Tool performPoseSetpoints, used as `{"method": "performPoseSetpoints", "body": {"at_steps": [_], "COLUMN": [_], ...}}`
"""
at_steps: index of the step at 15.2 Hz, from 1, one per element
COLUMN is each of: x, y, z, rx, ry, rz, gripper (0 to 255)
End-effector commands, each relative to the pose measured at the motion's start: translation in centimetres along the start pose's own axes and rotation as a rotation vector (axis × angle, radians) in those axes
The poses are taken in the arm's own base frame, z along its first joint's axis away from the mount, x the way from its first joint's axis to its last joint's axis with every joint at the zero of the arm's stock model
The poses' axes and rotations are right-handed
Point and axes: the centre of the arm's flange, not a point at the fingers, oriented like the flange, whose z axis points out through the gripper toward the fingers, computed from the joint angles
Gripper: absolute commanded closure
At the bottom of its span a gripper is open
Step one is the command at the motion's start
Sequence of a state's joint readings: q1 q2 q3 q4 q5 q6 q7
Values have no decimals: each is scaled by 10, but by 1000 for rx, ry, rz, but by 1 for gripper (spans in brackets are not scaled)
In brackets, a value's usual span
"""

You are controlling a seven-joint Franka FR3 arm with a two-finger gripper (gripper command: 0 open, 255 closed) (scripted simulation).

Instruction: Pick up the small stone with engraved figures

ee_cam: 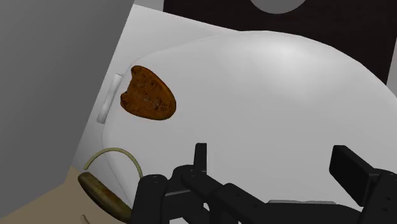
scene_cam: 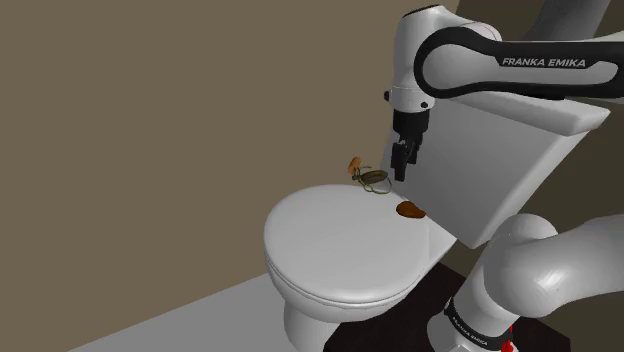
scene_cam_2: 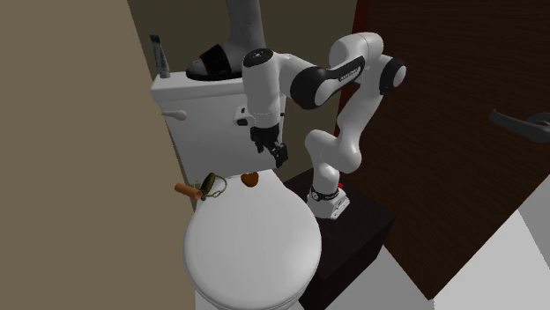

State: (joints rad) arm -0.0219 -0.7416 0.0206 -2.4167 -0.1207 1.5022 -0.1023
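Note:
The small stone is a flat reddish-brown piece lying at the back of the closed white toilet lid, close to the tank. My black gripper hangs above the lid's back edge, a little higher than the stone and just beside it. The fingers stand apart, open, with nothing between them. In the wrist view the stone lies ahead of the fingertips and off to one side, not between them.
An olive loop with a brown handle rests on the lid's back edge beside the stone. The white tank stands right behind. A tube and a black sandal sit on the tank top. A brown wall flanks the toilet.

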Motion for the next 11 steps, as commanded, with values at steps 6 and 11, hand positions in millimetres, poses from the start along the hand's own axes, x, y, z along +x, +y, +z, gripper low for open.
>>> {"method": "performPoseSetpoints", "body": {"at_steps": [6,11], "x": [-28,-38], "y": [45,94], "z": [52,107], "rx": [26,51], "ry": [101,203], "rz": [-250,-501], "gripper": [0,0]}}
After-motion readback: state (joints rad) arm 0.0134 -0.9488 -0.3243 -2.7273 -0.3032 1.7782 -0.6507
